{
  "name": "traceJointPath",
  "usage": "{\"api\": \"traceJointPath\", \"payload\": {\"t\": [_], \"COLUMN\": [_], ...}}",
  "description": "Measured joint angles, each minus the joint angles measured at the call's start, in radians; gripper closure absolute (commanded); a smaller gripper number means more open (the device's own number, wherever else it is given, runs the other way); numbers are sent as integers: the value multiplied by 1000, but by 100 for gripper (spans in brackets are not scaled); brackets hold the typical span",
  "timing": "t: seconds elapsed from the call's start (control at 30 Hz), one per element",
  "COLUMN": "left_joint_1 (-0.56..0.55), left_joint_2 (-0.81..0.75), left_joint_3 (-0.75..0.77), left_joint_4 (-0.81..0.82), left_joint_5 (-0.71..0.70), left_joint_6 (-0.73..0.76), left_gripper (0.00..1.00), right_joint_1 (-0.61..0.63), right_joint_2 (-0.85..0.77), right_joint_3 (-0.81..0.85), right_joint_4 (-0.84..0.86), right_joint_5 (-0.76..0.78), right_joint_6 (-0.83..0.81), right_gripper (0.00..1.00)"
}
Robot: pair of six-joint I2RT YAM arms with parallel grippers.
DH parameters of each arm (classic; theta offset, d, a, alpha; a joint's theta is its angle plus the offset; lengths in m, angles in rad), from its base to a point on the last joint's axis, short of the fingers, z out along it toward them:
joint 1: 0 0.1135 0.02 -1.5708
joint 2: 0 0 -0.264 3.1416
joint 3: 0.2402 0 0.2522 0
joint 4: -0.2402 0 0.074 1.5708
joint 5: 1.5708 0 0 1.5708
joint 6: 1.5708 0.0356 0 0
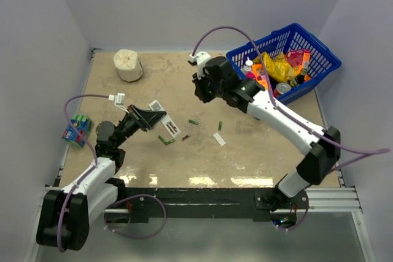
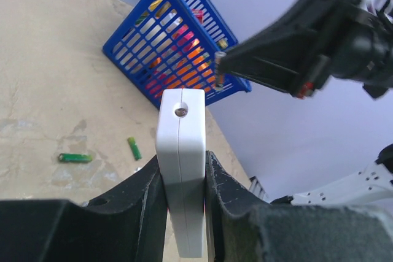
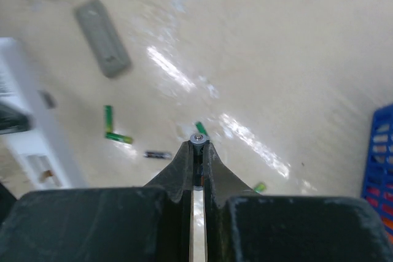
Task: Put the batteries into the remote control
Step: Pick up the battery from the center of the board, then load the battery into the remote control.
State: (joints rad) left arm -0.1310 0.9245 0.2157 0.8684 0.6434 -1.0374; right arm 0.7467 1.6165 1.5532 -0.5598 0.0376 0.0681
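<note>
My left gripper [image 1: 152, 118] [image 2: 183, 162] is shut on the white remote control [image 1: 169, 127] [image 2: 180, 127], held on edge above the table's left half. One end, with a small round hole, points back toward the wrist camera. My right gripper [image 1: 199, 92] [image 3: 198, 146] hovers above the table's middle, shut on a thin battery whose metal tip [image 3: 198, 139] [image 2: 218, 65] sticks out of the jaws. That tip is well away from the remote's end. Loose batteries lie below: green ones [image 1: 166, 141] [image 1: 193, 121] [image 1: 220, 127] [image 3: 118, 137] and a dark one [image 1: 185, 137] [image 3: 158, 154].
A small white flat piece [image 1: 219, 139] lies among the cells. A grey oblong piece [image 3: 102, 38] lies on the table near the remote. A blue basket [image 1: 319, 50] [image 2: 132, 38] of colourful items is at the back right, a white roll [image 1: 128, 64] at the back left, a wrapped battery pack [image 1: 77, 129] at the left edge.
</note>
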Motion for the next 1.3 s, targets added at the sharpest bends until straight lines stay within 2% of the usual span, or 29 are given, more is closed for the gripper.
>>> {"api": "traceJointPath", "payload": {"t": [0.23, 0.47, 0.83, 1.3], "left_joint_1": [0, 0, -4, -9], "left_joint_2": [82, 84, 82, 68], "left_joint_3": [1, 29, 42, 43], "left_joint_4": [160, 209, 223, 254], "left_joint_5": [-5, -24, -56, -81], "left_joint_6": [-94, -148, -185, -253], "left_gripper": [100, 100, 100, 100], "right_joint_1": [138, 183, 248, 256], "right_joint_2": [-230, -310, -274, -230], "right_joint_3": [-220, -365, -396, -414], "right_joint_4": [305, 539, 626, 639], "right_joint_5": [-66, -120, -161, -142], "right_joint_6": [52, 87, 89, 85], "right_gripper": [100, 100, 100, 100]}}
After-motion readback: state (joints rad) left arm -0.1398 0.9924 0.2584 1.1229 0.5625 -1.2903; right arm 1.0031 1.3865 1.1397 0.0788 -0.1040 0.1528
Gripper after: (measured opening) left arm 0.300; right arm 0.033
